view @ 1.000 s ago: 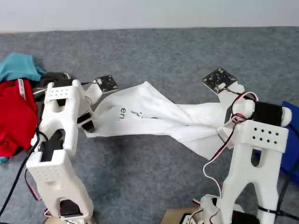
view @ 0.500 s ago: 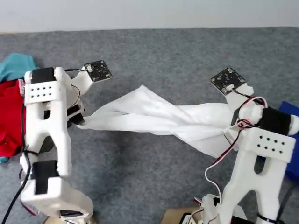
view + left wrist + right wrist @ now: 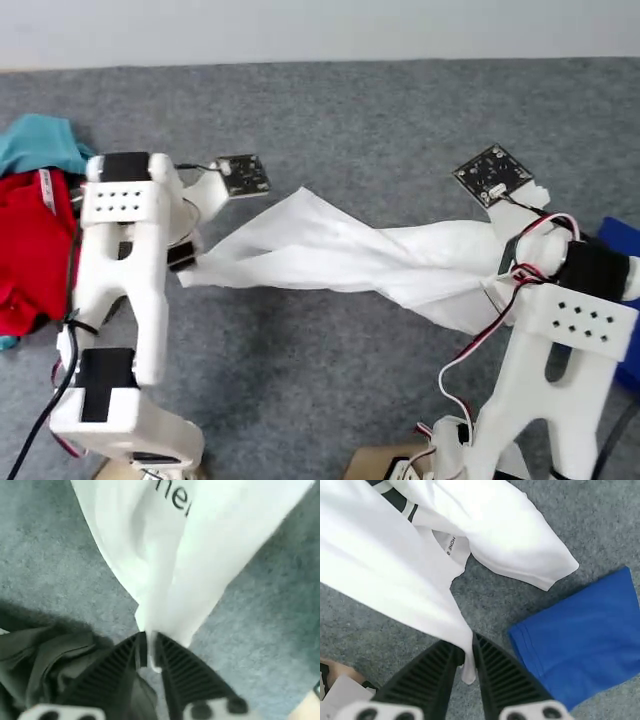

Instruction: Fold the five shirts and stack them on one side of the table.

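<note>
step: opening out the soft white cloth shirt (image 3: pixel 340 255), stretched twisted between both arms over the grey felt table (image 3: pixel 380 110) | left gripper (image 3: pixel 148 645): pinching one end | right gripper (image 3: pixel 468 650): pinching the other | next: likely untwist, lay flat (looks ropey now)

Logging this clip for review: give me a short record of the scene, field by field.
held item: white shirt, twisted, stretched between the two arms
left gripper: jaws shut on one end
right gripper: jaws shut on the other end
other shirts: red shirt and teal shirt heaped beside the left arm; blue shirt beside the right arm
</note>
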You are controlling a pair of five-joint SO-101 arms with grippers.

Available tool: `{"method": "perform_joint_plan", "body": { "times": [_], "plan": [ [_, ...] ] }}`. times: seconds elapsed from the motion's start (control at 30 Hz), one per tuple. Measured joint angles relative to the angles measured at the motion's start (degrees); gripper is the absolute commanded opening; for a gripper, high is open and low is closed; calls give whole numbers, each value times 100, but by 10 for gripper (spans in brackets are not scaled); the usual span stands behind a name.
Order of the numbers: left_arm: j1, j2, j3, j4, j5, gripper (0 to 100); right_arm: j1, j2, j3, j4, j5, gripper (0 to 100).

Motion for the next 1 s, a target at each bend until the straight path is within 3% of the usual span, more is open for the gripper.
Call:
{"method": "perform_joint_plan", "body": {
  "times": [0.3,0.77,0.93,1.0],
  "plan": [
    [-79,-220,-9,-730,1793,8,0,0,0,0,0,9],
    [-88,-1143,-26,-571,4185,8,0,0,0,0,0,9],
    [-88,-1143,-26,-440,4730,16,0,0,0,0,0,9],
    [-88,-1143,-26,-440,4782,63,0,0,0,0,0,9]
  ]
}}
